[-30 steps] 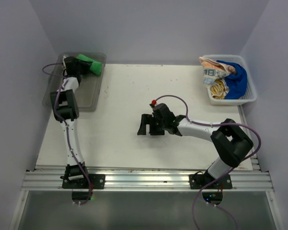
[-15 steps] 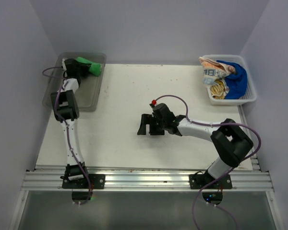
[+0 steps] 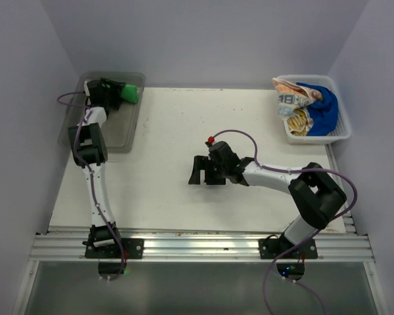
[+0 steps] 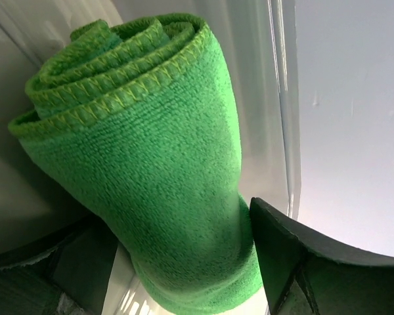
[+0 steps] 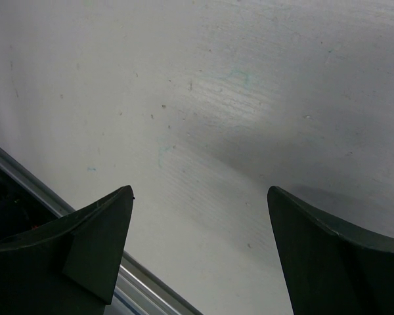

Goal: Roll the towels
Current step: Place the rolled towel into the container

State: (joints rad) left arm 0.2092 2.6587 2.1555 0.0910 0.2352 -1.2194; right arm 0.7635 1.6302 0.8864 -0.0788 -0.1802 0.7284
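A bright green towel (image 3: 131, 94) (image 4: 151, 164), rolled into a tight cylinder, rests in the far corner of the clear bin (image 3: 117, 136). My left gripper (image 3: 118, 92) (image 4: 177, 216) is open around its near end, a finger on each side. In the white basket (image 3: 341, 135) at the back right lie an orange-and-white towel (image 3: 290, 92), a deep blue towel (image 3: 323, 108) and a yellow-tan towel (image 3: 297, 122), all crumpled. My right gripper (image 3: 204, 172) (image 5: 200, 190) hovers open over the bare tabletop in the middle, holding nothing.
The bin's clear wall (image 4: 285, 111) stands just beyond the green roll. A metal rail (image 3: 197, 246) runs along the table's near edge by the arm bases. Grey walls close in on both sides and at the back.
My left gripper has opened and let go of the green roll, which has settled lower into the bin's far corner. The right arm has not moved.
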